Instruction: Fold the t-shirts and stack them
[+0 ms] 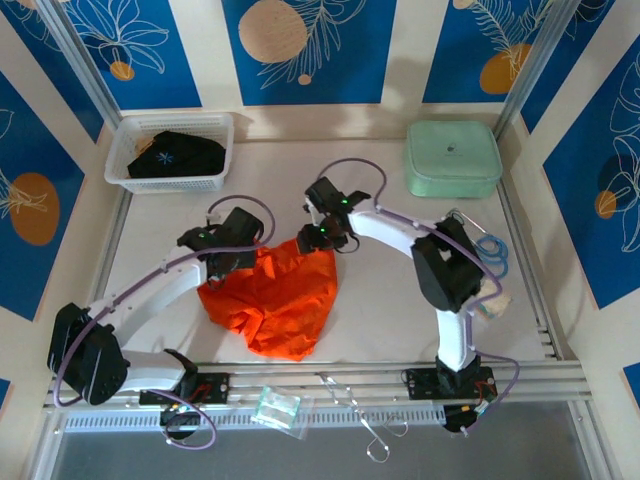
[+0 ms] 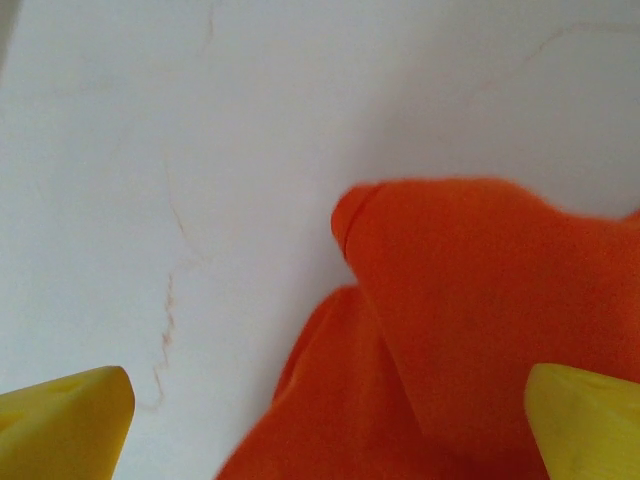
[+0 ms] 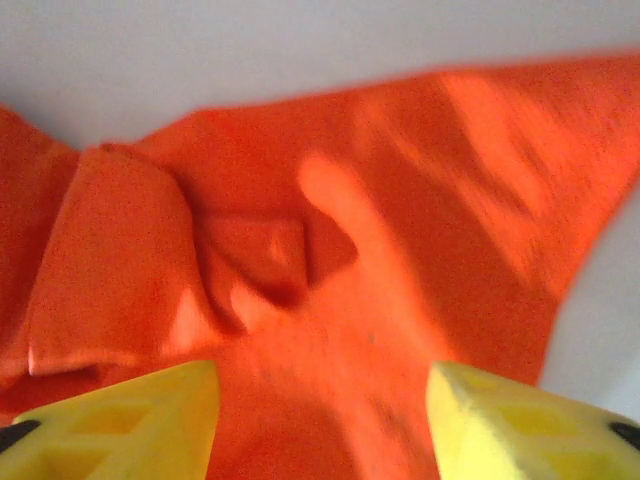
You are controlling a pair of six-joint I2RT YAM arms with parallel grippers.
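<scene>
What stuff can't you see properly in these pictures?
- Top view: the far edge of the orange t-shirt is hidden under the left gripper and the right gripper.
- Top view: the black t-shirt is bunched in the white basket. The basket walls hide its lower part, and its blue mark is too small to read.
- Right wrist view: the orange cloth is blurred, so its folds are unclear.
- Left wrist view: the bottom edge cuts off the yellow fingers.
</scene>
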